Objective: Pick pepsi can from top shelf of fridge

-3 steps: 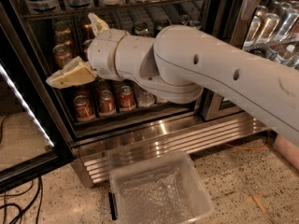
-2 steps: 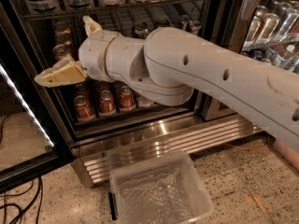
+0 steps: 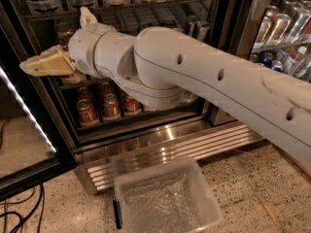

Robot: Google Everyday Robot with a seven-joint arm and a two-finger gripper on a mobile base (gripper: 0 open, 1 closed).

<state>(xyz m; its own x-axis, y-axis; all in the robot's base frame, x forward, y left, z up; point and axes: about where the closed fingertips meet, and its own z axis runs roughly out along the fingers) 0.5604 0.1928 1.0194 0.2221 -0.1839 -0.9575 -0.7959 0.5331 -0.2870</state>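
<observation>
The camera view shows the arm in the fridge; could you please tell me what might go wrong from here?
The gripper hangs by the door-side frame of the fridge, above the brown cans and below the upper rack; lifting could snag that rail or topple cans. The arm hides much of the interior, so the pepsi can cannot be picked out. The plastic bin on the floor could be bumped.
</observation>
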